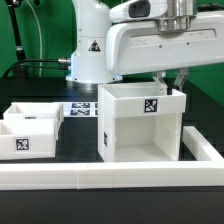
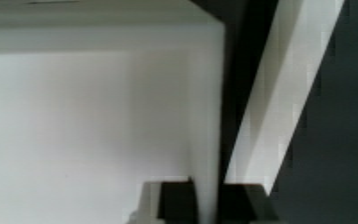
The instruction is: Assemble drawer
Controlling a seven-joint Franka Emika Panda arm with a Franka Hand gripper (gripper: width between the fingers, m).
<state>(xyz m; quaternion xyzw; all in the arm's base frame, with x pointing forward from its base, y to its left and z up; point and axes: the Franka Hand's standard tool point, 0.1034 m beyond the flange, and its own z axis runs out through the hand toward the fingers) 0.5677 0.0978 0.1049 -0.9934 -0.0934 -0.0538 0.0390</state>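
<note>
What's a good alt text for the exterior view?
A white robot arm's tool reaches down to the top edge of a tall white drawer shell, at the exterior view's right, on a black table. Two shallow white trays lie at the exterior view's left, a marker board lies behind, and a low white border wall runs along the front.

- The tall white plastic cube-like shell (image 1: 140, 125) stands just behind the long low white border wall (image 1: 110, 178).
- A shallow white plastic tray (image 1: 28, 140) lies at the exterior view's left, with a second tray (image 1: 38, 112) just behind it.
- The marker board (image 1: 80, 108) lies farther back, between trays and shell.
</note>
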